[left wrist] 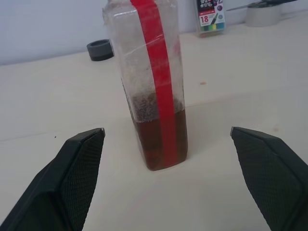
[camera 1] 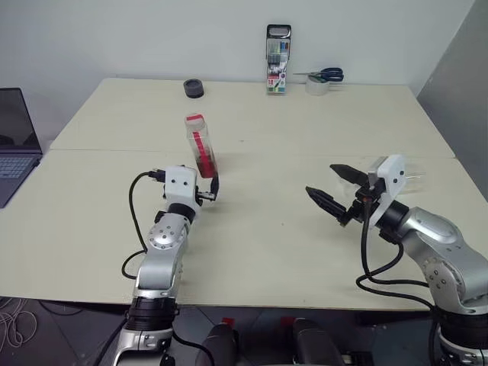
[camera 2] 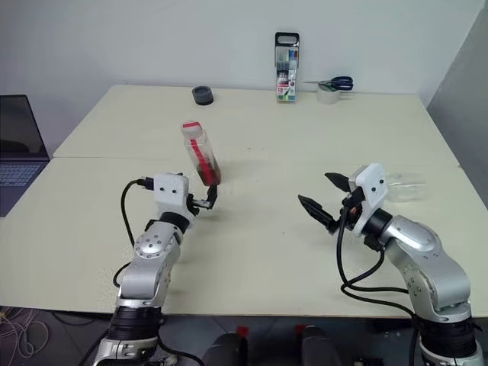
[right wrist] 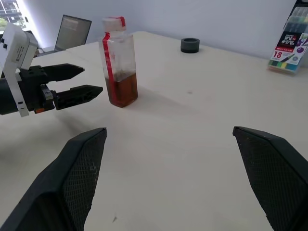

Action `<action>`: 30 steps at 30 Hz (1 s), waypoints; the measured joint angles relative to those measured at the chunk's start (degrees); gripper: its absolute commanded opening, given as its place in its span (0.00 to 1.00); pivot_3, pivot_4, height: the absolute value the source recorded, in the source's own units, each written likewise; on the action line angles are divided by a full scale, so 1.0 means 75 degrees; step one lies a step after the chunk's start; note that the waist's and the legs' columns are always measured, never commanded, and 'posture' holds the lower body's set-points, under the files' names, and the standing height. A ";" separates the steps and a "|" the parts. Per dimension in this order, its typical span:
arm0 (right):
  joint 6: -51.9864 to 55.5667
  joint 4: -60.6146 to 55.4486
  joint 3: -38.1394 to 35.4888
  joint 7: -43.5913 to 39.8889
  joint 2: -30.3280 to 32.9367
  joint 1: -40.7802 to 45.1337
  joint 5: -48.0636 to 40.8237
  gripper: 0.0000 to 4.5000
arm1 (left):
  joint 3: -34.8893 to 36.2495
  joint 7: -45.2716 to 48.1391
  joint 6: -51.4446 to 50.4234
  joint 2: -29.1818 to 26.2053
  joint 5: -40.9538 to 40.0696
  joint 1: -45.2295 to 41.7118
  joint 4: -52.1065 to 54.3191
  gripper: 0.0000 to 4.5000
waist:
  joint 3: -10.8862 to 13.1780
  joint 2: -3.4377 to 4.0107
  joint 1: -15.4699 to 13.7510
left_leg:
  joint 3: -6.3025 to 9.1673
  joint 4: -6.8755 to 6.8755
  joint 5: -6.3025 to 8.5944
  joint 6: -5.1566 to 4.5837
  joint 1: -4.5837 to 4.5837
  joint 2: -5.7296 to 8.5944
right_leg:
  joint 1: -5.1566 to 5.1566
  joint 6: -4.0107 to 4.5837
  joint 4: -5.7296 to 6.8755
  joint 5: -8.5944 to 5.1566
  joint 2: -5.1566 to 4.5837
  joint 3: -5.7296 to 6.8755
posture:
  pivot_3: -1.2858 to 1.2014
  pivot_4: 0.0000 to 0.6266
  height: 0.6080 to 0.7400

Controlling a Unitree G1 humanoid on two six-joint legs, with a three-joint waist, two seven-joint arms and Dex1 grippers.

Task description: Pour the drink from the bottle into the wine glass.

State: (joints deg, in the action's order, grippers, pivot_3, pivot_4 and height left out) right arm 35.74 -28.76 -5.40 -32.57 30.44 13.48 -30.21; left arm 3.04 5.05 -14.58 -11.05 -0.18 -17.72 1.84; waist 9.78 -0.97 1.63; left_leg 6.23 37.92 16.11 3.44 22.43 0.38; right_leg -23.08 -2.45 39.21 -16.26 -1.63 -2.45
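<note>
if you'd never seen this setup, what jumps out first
The bottle with the red strip stands near the middle of the pale table, its lower part holding brown drink. The left gripper sits just short of it, fingers open on either side of the line to the bottle without touching. The right gripper hangs open over the table's right part, and a marker case stands at the far edge.
</note>
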 measured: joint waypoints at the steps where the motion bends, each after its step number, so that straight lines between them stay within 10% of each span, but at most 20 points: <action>1: 0.0000 0.0000 0.0007 -0.0001 0.0014 0.0000 0.0004 1.00 | -0.0008 -0.0064 0.0000 0.0018 0.0023 -0.0044 -0.0038 1.00 | 0.0000 0.0000 0.0000 | 0.0000 0.0000 0.0000 0.0000 0.0000 0.0000 | 0.0000 0.0000 0.0000 0.0000 0.0000 0.0000 | 0.52 0.24 1.00; 30: 0.0523 -0.0217 0.0294 -0.0632 0.0548 0.0479 -0.0479 1.00 | 0.0265 -0.1356 0.0380 0.0499 0.0177 -0.1939 -0.2193 1.00 | 0.0001 -0.0003 -0.0007 | 0.0004 0.0002 -0.0001 0.0001 0.0009 0.0002 | -0.0002 -0.0003 -0.0011 0.0002 -0.0001 0.0006 | 0.52 0.24 1.00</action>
State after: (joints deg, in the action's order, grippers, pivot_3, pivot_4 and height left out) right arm 39.66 -30.39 -3.20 -37.31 34.55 17.07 -33.80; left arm 5.03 -5.13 -11.73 -7.31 1.15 -32.27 -14.60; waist 9.79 -0.99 1.58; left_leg 6.26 37.94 16.10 3.46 22.50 0.40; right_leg -23.09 -2.47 39.13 -16.24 -1.63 -2.41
